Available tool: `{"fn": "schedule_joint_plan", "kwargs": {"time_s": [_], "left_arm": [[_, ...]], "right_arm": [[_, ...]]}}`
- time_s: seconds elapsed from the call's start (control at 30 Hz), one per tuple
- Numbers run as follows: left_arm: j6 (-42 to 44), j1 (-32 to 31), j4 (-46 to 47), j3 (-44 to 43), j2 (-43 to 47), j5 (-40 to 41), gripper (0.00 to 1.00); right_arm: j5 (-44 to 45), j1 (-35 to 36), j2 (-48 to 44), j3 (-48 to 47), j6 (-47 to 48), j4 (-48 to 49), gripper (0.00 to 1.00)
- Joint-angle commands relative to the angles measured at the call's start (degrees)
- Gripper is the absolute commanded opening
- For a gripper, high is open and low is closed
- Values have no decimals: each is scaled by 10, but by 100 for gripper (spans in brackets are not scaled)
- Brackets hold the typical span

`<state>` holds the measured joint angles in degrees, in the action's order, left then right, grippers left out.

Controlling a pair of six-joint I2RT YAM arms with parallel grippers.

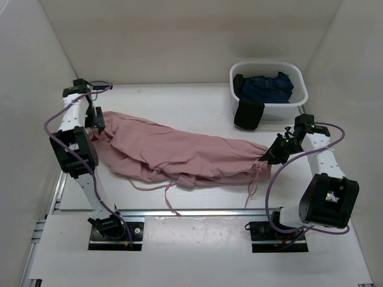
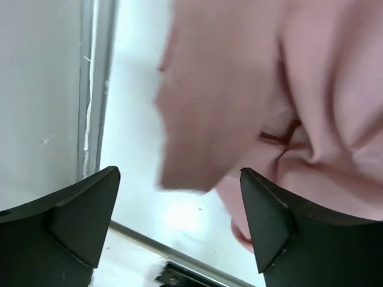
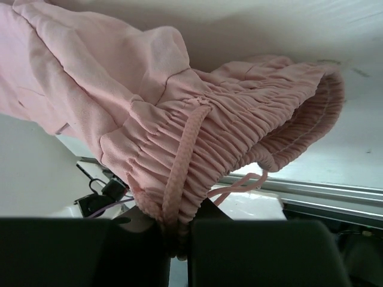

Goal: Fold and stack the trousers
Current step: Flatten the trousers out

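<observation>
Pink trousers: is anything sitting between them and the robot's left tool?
Nothing visible does. The left tool hangs open right at the trousers' left end, with no other object between them, only bare table beside. The right tool pinches the waistband.

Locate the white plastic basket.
Top view: the white plastic basket sits at the table's far right corner, just behind the waistband end of the dusty-pink fabric trousers.

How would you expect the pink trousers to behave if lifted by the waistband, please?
Probably floppy: the trousers lie in loose wrinkles, so they would sag. Likely light, as the fabric looks thin. The drawstrings would probably dangle and could snag.
</observation>
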<state>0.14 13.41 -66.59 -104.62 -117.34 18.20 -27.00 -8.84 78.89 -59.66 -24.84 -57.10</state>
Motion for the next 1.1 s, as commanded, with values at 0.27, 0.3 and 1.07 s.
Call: {"fn": "schedule_joint_plan", "kwargs": {"time_s": [0.27, 0.3, 1.07], "left_arm": [[-1, 76, -19, -42, -26, -191, 91], [-1, 76, -31, -49, -34, -199, 91], [-1, 52, 10, -226, -82, -47, 14]], "right_arm": [[48, -57, -1, 4, 66, -22, 0], [42, -57, -1, 9, 66, -17, 0], [-35, -74, 106, -244, 15, 33, 0]]}}
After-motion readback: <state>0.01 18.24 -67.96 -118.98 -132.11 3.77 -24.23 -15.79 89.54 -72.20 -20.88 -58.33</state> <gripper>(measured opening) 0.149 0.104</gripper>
